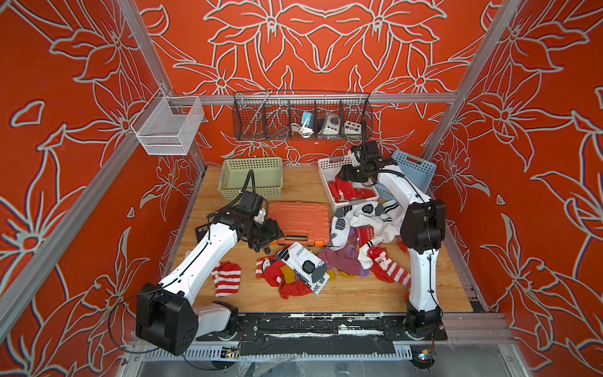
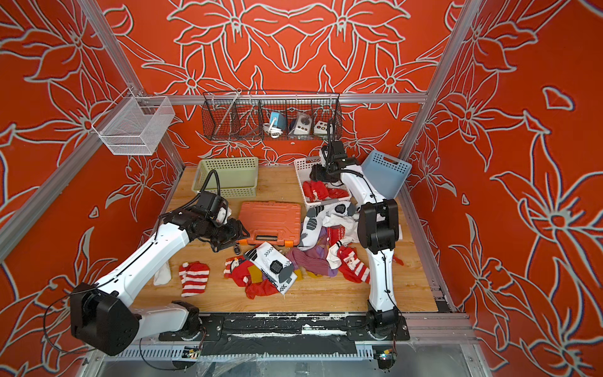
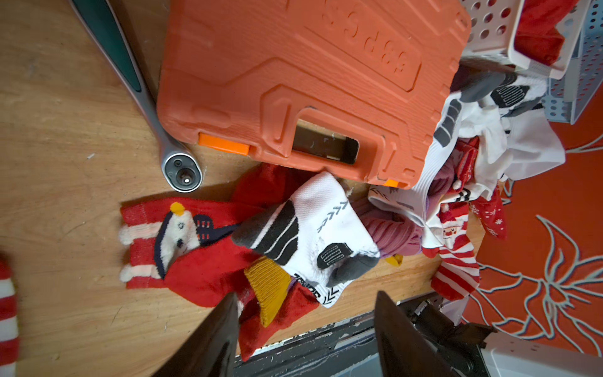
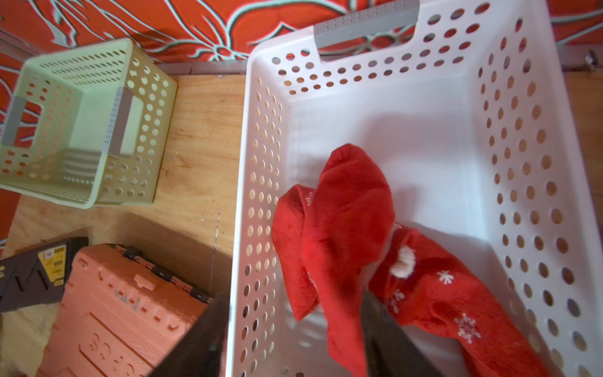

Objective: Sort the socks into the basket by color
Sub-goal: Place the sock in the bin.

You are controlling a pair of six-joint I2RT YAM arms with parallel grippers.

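Hanging over the white basket (image 4: 522, 130), right tool (image 4: 295, 295) gapes above red socks (image 4: 346, 209).

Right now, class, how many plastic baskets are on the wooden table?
3. A green basket at the back left; a white basket at the back right, holding red socks; a blue basket tilted beside it, partly behind the right arm.

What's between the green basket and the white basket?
Only bare wooden table lies between the green basket and the white basket, plain in the right wrist view. The orange tool case sits further forward, not between them.
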